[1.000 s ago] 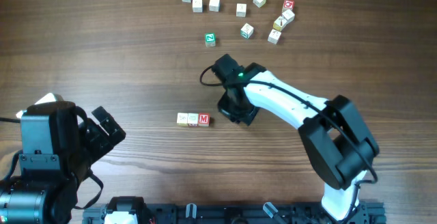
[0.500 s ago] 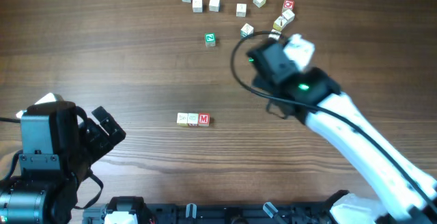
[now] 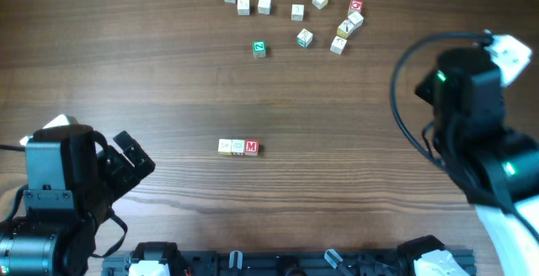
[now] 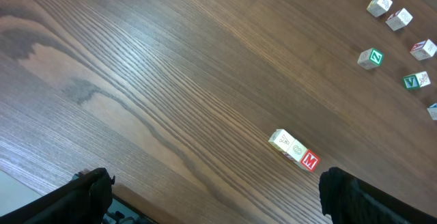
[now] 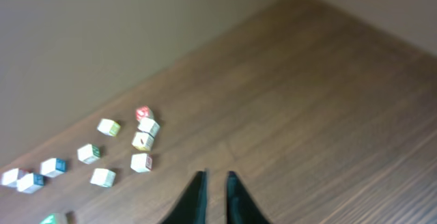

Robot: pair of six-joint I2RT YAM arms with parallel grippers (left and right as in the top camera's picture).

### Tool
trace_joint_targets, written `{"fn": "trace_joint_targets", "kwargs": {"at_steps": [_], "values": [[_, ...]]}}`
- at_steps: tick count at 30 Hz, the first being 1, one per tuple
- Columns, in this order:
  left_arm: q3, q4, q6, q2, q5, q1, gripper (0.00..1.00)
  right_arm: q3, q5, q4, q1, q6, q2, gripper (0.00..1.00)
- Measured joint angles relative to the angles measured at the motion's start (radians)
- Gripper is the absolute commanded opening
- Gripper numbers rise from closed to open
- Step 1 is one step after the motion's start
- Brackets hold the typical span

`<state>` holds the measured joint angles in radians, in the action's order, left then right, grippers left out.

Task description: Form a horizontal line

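The horizontal line (image 3: 238, 147) is three tiny cubes touching side by side at mid-table: two cream-faced ones and a red "M" cube (image 3: 251, 147) at the right end. The left wrist view shows the same row (image 4: 295, 149) running diagonally, beyond my fingers. My left gripper (image 4: 217, 183) is wide open over bare wood, well to the left of the row, and holds nothing. The right arm (image 3: 472, 99) is raised at the far right, away from the row. In its wrist view the right gripper (image 5: 215, 174) has a narrow gap between its fingertips, with nothing in it.
A green-faced cube (image 3: 259, 49) lies alone behind the row. Several loose cubes (image 3: 296, 12) are scattered along the back edge, including a red-faced one (image 3: 355, 7). The right wrist view shows that cluster (image 5: 141, 141) left of the fingers, with a wall behind the table.
The right arm has swung from beside the row's right end up and away to the far right. Its fingers have parted slightly. The row and the left arm have not moved.
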<state>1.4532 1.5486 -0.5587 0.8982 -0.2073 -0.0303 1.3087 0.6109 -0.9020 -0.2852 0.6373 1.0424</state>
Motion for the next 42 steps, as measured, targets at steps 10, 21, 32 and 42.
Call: {"fn": "trace_joint_targets", "kwargs": {"at_steps": [10, 21, 32, 42], "values": [[0.0, 0.0, 0.0, 0.0, 0.0, 0.0, 1.0, 0.001, 0.005, -0.02, 0.0, -0.044, -0.428, 0.49], [0.0, 0.0, 0.0, 0.0, 0.0, 0.0, 1.0, 0.004, 0.097, -0.468, 0.001, -0.06, -0.652, 0.99], [0.0, 0.0, 0.0, 0.0, 0.0, 0.0, 1.0, 0.004, 0.034, -0.584, 0.001, -0.059, -0.652, 0.99], [0.0, 0.0, 0.0, 0.0, 0.0, 0.0, 1.0, 0.004, -0.002, -0.584, 0.001, -0.059, -0.652, 1.0]]}}
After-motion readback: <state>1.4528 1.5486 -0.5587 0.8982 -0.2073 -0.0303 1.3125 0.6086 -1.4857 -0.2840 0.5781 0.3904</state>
